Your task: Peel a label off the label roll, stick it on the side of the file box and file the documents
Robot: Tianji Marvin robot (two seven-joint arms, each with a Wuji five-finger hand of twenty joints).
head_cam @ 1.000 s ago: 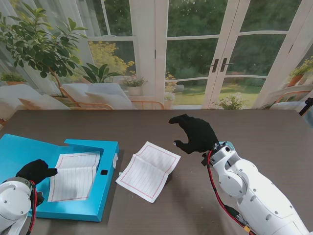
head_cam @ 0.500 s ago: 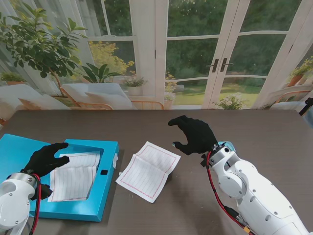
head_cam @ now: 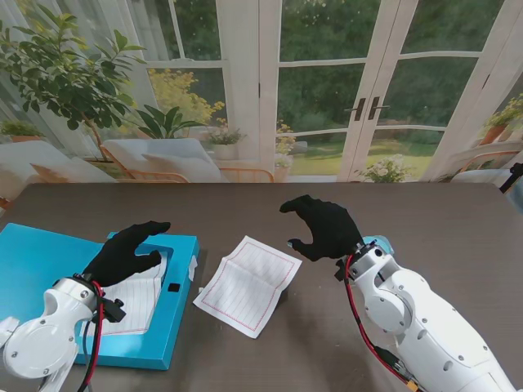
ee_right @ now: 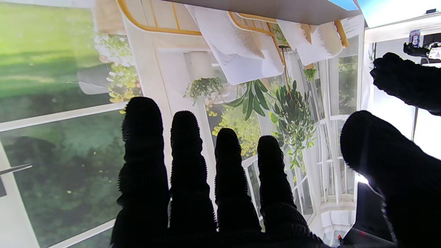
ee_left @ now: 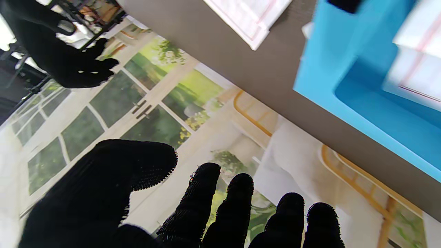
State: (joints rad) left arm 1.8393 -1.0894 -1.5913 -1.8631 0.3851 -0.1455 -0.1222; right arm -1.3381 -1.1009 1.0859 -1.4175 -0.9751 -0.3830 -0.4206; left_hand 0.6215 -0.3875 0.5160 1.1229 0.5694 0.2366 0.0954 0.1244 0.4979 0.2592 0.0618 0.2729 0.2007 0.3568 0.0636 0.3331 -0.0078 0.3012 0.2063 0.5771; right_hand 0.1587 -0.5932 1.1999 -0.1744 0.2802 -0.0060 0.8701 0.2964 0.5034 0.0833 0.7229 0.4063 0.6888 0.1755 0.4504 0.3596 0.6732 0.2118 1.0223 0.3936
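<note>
The left hand (head_cam: 122, 251) hovers with fingers spread and empty over the far edge of the open blue file box (head_cam: 29, 260), above the lined document (head_cam: 131, 298) lying inside it. The right hand (head_cam: 324, 224) is also empty, fingers loosely curled, raised over the counter (head_cam: 425, 220). Between the two hands, a second lined sheet (head_cam: 248, 284) lies flat just right of the box.

An open bright-blue plastic file box (head_cam: 176, 253) lies flat at the left of the dark table, a lined white sheet (head_cam: 139, 298) resting inside it. Just right of it, apart, a creased white red-bordered document (head_cam: 248, 285) lies flat, turned at an angle.
</note>
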